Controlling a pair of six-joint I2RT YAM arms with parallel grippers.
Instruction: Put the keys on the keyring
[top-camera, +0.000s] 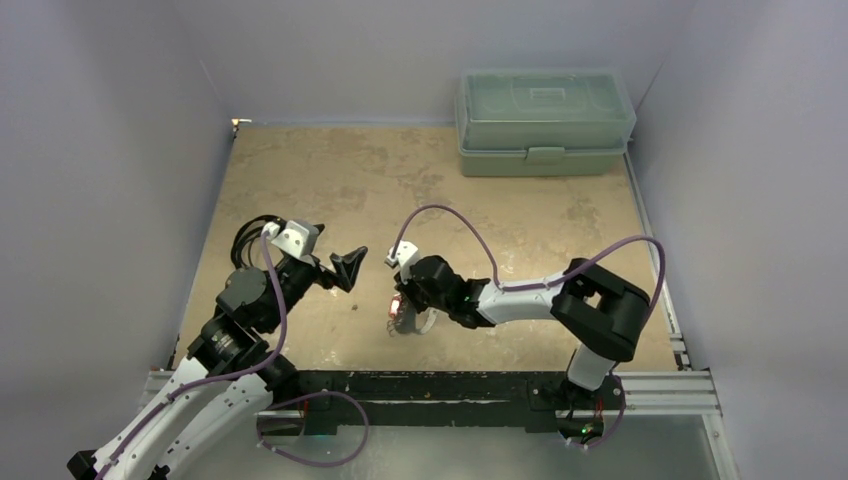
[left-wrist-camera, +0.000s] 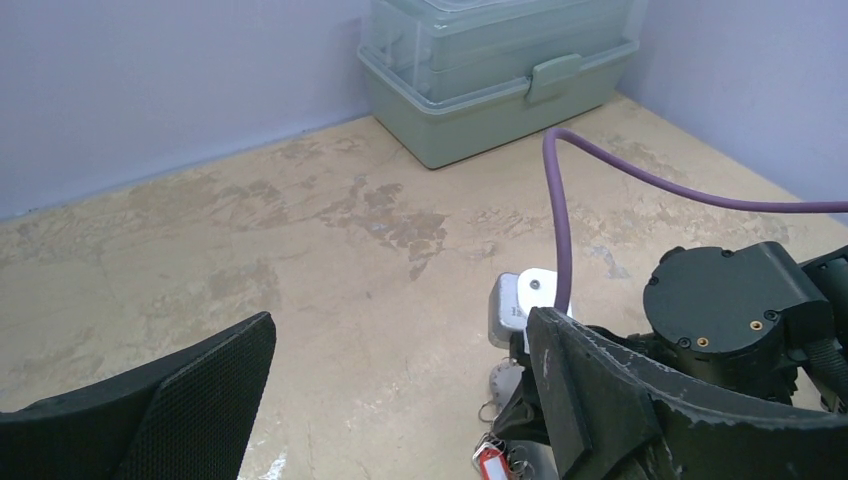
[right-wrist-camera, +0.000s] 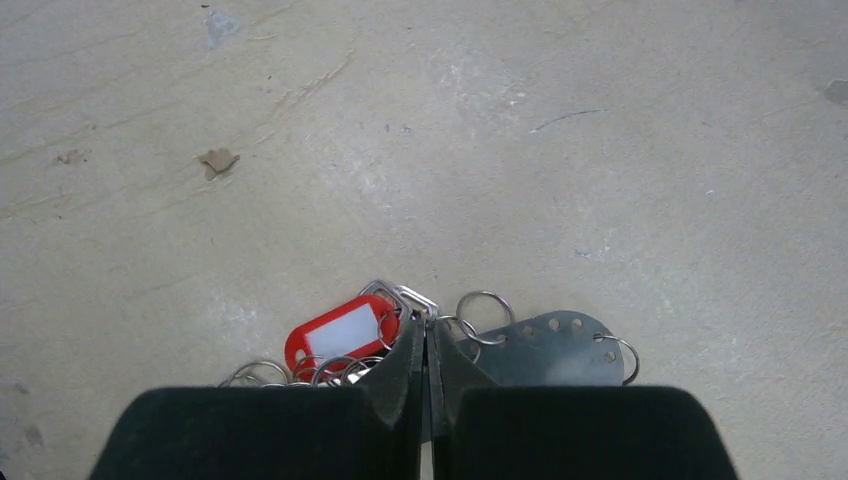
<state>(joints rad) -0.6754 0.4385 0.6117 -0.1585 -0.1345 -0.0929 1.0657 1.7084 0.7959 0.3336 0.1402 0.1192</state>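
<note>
At the left, the left hand (left-wrist-camera: 400, 328) hovers above the mottled tan surface (left-wrist-camera: 300, 250) with its black fingers (left-wrist-camera: 200, 390) spread wide and nothing between them, facing the bunch. Right of it, toward the near edge, lies the small red plastic key tag with the white window (right-wrist-camera: 343, 335). It is tangled among the keyring of thin silver wire rings (right-wrist-camera: 485, 305), which join a flat grey plate with punched holes (right-wrist-camera: 555, 345). The right hand (right-wrist-camera: 426, 345) bears on this bunch, fingers pressed together; whether a wire is nipped between them I cannot tell. To thread well, the right should hold one ring steady and raised, while the left takes the red tag alone, clear of neighbouring rings.
</note>
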